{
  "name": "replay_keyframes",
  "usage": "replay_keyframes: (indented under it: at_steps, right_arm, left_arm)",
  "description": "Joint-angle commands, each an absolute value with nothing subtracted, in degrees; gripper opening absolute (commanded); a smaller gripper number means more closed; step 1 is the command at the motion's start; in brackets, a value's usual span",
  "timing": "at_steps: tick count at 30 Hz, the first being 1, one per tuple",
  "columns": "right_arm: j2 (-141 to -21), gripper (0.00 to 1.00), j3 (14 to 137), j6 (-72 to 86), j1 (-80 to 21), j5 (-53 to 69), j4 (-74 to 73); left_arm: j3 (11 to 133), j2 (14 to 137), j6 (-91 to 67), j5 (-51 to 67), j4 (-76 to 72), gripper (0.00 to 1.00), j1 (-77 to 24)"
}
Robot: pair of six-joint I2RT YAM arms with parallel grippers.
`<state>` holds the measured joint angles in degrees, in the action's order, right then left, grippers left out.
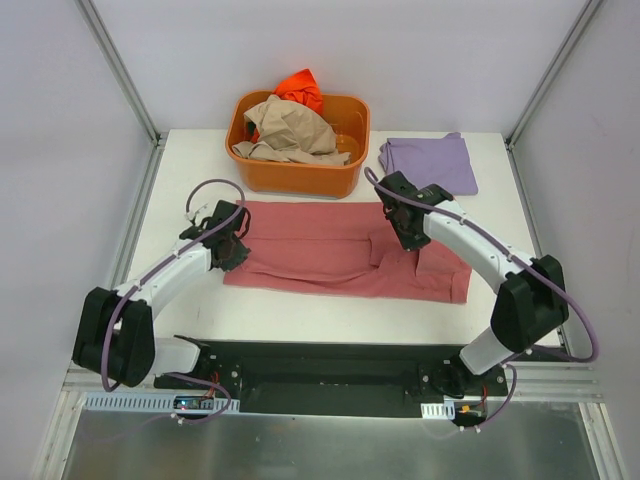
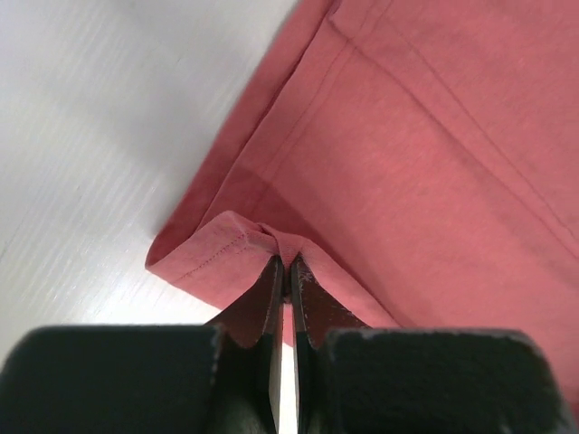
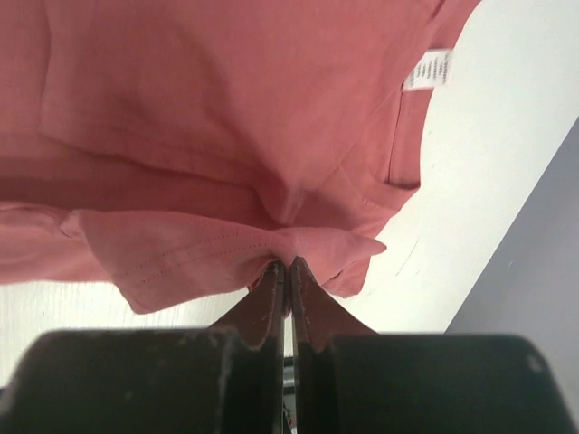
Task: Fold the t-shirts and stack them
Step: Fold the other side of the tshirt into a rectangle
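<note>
— Where's the rose-red t-shirt (image 1: pixel 340 262)?
— Spread on the desk (image 1: pixel 300 312), just in front of the orange tub (image 1: pixel 300 178)
— And the fingers?
— Left fingers (image 2: pixel 262 303) pinched tight on its stitched edge, right fingers (image 3: pixel 267 303) clamped on a fold of it. The lavender t-shirt (image 1: pixel 430 162) lies folded beside the tub

Two arms, left arm (image 1: pixel 170 282) and right arm (image 1: pixel 470 245): white tubular links joined by bulky black joint housings, the shoulder housings the largest. A lavender cable (image 1: pixel 104 355) runs along each arm in loose loops. Left end effector (image 2: pixel 284 267) and right end effector (image 3: pixel 288 267): two flat dark fingers (image 2: pixel 262 307) each, on blocky black mounts with whitish scuffed edges.
</note>
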<state>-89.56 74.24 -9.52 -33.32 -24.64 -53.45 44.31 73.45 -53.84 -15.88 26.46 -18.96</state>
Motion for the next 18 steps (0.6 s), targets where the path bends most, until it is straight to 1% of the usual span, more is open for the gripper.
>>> replay_keyframes:
  at_steps: [1, 12, 18]
  right_arm:
    - [-91.40, 0.00, 78.83, -12.83, -31.73, -26.89, -50.80]
    - [-95.45, 0.00, 83.93, -16.17, -28.39, -25.49, -49.13]
    - [-98.26, 0.00, 85.87, -17.14, -26.63, -24.79, -48.43]
  left_arm:
    - [48.77, 76.55, -51.33, -15.12, 24.52, 0.00, -18.02]
    - [52.47, 78.57, -50.98, -19.33, 24.35, 0.00, -16.35]
    - [55.28, 82.08, -50.97, -20.92, 24.00, 0.00, -16.00]
